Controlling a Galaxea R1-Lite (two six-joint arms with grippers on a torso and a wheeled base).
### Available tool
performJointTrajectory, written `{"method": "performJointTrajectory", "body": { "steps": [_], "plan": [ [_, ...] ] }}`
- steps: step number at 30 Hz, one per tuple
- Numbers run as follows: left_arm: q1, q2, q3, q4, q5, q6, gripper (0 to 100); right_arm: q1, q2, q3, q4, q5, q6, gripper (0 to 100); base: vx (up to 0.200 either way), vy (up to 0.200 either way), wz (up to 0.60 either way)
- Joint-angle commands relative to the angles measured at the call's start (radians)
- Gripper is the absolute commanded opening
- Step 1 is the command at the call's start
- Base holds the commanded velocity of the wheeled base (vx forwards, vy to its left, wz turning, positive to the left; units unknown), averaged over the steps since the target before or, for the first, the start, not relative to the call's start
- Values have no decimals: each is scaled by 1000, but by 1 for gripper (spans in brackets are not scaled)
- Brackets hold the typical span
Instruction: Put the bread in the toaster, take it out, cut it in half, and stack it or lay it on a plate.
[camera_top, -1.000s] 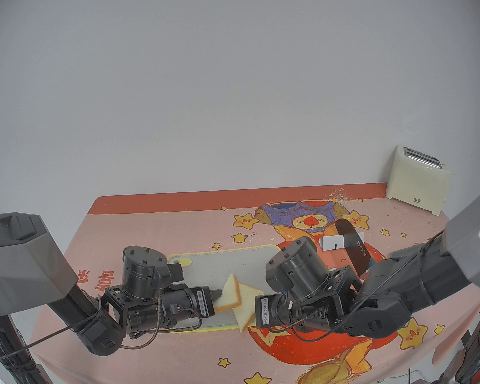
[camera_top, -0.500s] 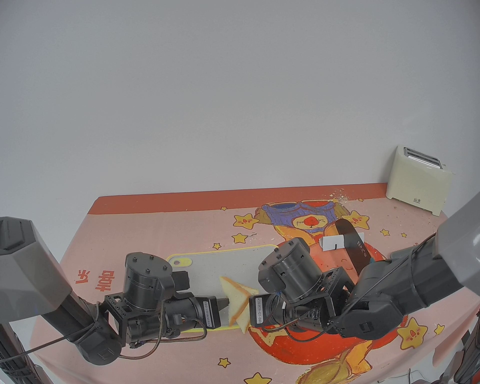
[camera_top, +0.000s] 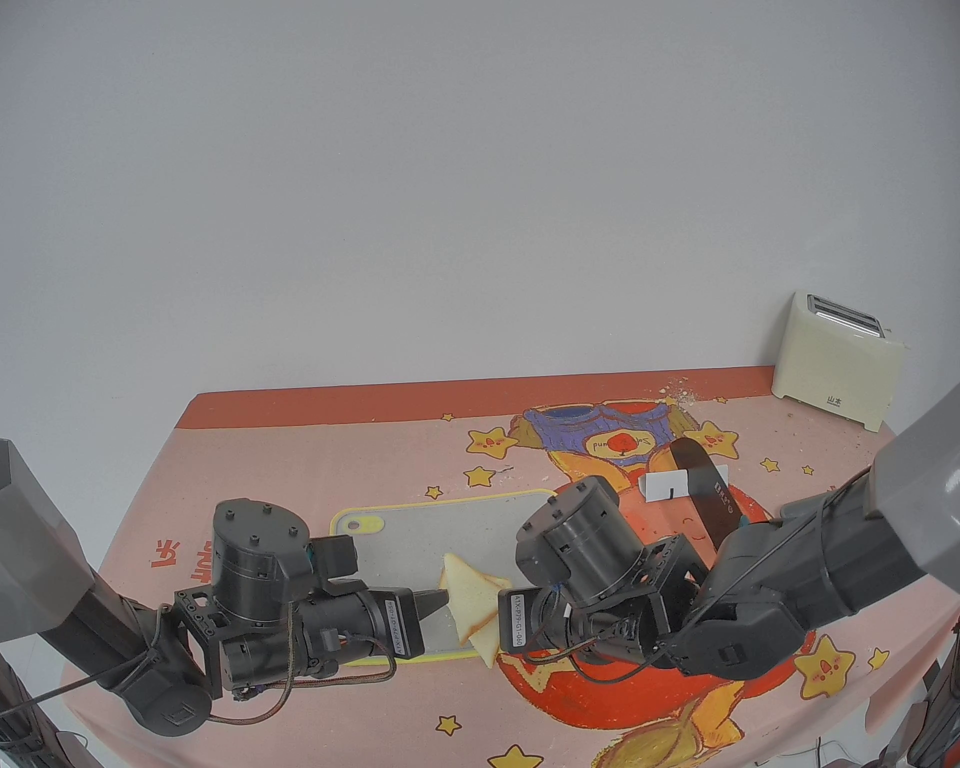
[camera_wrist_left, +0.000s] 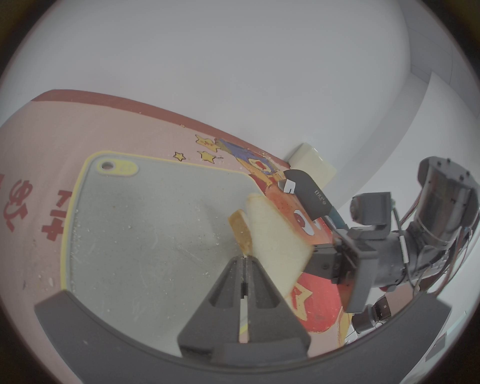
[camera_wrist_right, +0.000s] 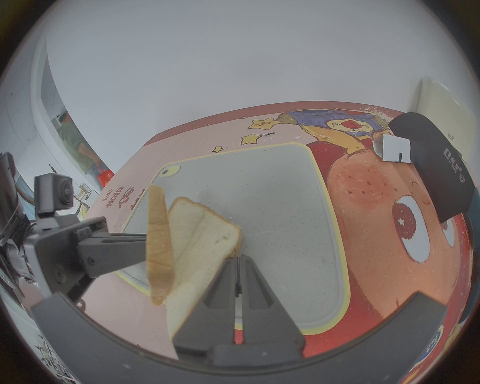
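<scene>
Two triangular bread halves lean against each other over the front edge of the grey cutting board (camera_top: 410, 540). My left gripper (camera_top: 441, 600) is shut, its tips pinching the crust corner of the upright bread half (camera_top: 462, 590), which shows edge-on (camera_wrist_left: 241, 235) (camera_wrist_right: 159, 250). From the opposite side my right gripper (camera_top: 502, 624) is shut on the edge of the other bread half (camera_top: 487, 635), whose white face shows (camera_wrist_right: 200, 250) (camera_wrist_left: 275, 245). A cream toaster (camera_top: 838, 360) stands at the table's far right corner. A black knife (camera_top: 706, 492) rests in a white holder (camera_top: 668, 484).
The pink cartoon tablecloth (camera_top: 300, 450) covers the table, with crumbs near the back right. The knife and its holder stand just behind my right arm. The back half of the cutting board lies bare. The board's front edge is close below both grippers.
The left gripper raised its bread half a little. The left arm then drew back to the left; the right wrist shifted slightly left.
</scene>
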Motion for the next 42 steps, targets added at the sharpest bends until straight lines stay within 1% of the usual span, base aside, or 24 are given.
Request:
{"method": "performJointTrajectory", "body": {
  "steps": [1, 3, 5, 6, 8, 11, 13, 18, 19, 20, 24, 25, 27, 29, 30, 31, 32, 33, 35, 36, 37, 39, 41, 42],
  "plan": [
    [1, -8, 4, -1, 1, -1, 0, -8, -6, -1, 3, 1, 0, 0, 0, 0, 0],
    [16, -8, 27, -2, 1, -1, 0, -16, -33, 2, 3, 1, 2, 0, 0, 0, 0],
    [55, -9, 48, -7, 0, -2, 0, -21, -66, 9, 6, 1, 2, 0, 0, 0, 0],
    [55, -9, 48, -7, 0, -2, 0, -21, -66, 9, 6, 1, 2, 0, 0, 0, 0],
    [94, -26, 74, -10, -6, -2, 0, -31, -95, 10, 7, 1, 0, 0, 0, 0, 0],
    [144, -92, 105, -8, -16, -2, 0, -50, -93, 7, 7, 1, -3, 0, 0, 0, 0],
    [177, -153, 123, -1, -39, -2, 0, -65, -78, -1, 7, 1, -6, 0, 0, 0, 0],
    [285, -196, 159, 1, -147, -2, 0, -76, -32, -16, 7, 1, -6, 0, 0, 0, 0],
    [311, -209, 168, 1, -183, -2, 0, -76, -26, -19, 6, 1, -6, 0, 0, 0, 0],
    [325, -213, 172, 1, -198, -2, 0, -74, -24, -19, 6, 1, -6, 0, 0, 0, 0],
    [398, -238, 194, 2, -295, 1, 0, -71, -6, -25, 6, 1, -8, 0, 0, 0, 0],
    [423, -238, 188, 2, -313, 3, 100, -71, 8, -27, 6, 1, -8, 0, 0, 0, 0],
    [466, -238, 171, -1, -328, 3, 100, -71, 20, -34, 6, 1, -6, 0, 0, 0, 0],
    [509, -236, 145, 5, -365, 3, 100, -70, 25, -39, 4, 1, -6, 0, 0, 0, 0],
    [513, -236, 143, 7, -376, 1, 100, -70, 23, -39, 4, 1, -6, 0, 0, 0, 0],
    [553, -238, 128, 41, -459, -1, 100, -65, 16, -37, 6, 1, -5, 0, 0, 0, 0],
    [573, -239, 103, 74, -499, -1, 100, -64, 16, -37, 6, 1, -5, 0, 0, 0, 0],
    [582, -239, 74, 104, -517, -1, 100, -64, 16, -37, 7, 1, -5, 0, 0, 0, 0],
    [588, -242, 27, 179, -531, -1, 100, -62, 20, -37, 7, 1, -5, 0, 0, 0, 0],
    [588, -242, 27, 179, -531, -1, 100, -62, 20, -37, 7, 1, -5, 0, 0, 0, 0],
    [581, -262, -15, 289, -539, -1, 100, -60, 20, -36, 7, 1, -3, 0, 0, 0, 0],
    [567, -288, -65, 426, -557, 1, 100, -60, 25, -37, 7, 1, -3, 0, 0, 0, 0],
    [558, -290, -94, 519, -582, 4, 100, -60, 25, -36, 7, 1, -3, 0, 0, 0, 0],
    [558, -290, -94, 519, -582, 4, 100, -60, 25, -36, 7, 1, -3, 0, 0, 0, 0]
  ]
}}
